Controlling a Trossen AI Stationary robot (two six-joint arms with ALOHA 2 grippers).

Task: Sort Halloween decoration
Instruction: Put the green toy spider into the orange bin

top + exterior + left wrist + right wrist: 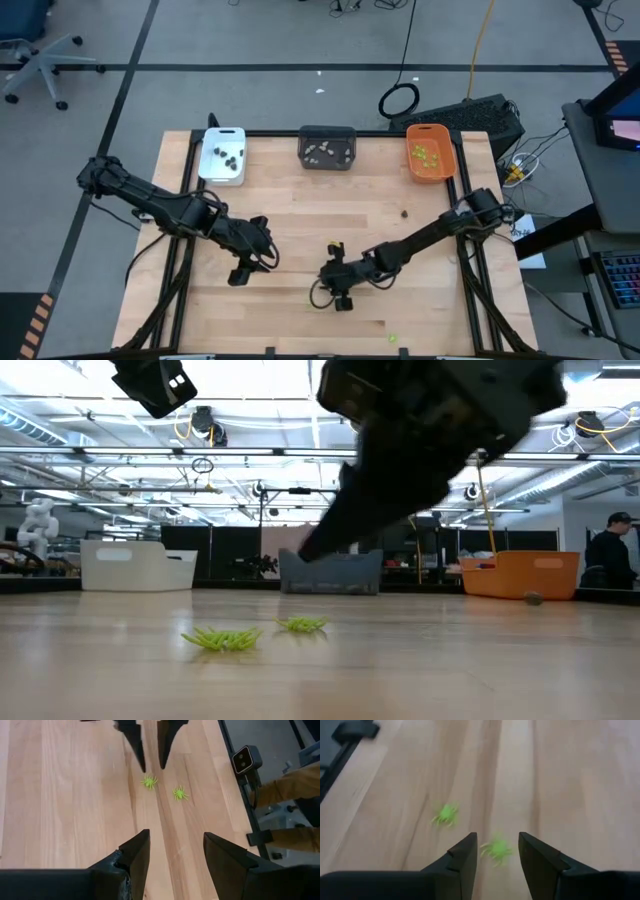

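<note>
Most of the sorting looks done from where I stand: dark pieces (229,156) sit in the white tray (222,176), pale ones (324,151) in the grey tray (328,163), and green ones (427,155) in the orange tray (431,176), all three lined up along the far edge of the table (300,220). What's left, as far as I can see, is a pair of green spiders on the bare wood near the front, one spider (496,848) and its neighbour (445,813) just beside it, plus a small dark piece (404,212) lying alone out toward the orange tray and what may be another green bit (392,338) at the front edge. The right gripper (497,851) hangs low over the pair with its fingers apart and empty, and the nearer spider lies right between the tips, not yet pinched. The other spider sits just off to one side of those fingers. The left gripper (174,851) waits nearby on the left half of the table, also spread open and holding nothing, aimed across at the same two spiders. My guess is green comes next, then that stray dark piece.
</note>
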